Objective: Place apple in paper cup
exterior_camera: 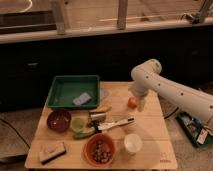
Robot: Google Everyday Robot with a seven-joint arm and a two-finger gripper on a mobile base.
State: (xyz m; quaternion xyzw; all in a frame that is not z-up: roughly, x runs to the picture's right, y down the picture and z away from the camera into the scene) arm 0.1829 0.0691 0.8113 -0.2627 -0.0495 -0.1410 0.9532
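Here the gripper (141,104) hung low over the far part of the counter (150,127), with its jaws apart and nothing between them. The apple (132,102) lay on the counter just beside it, on the side toward the green tray (65,90). The paper cup (133,143) stood upright near the front edge, well apart from the apple, next to an orange bowl (99,149).

Pincer (141,105) beside apple (132,102); white tool (116,124) end between apple, paper cup (133,143).
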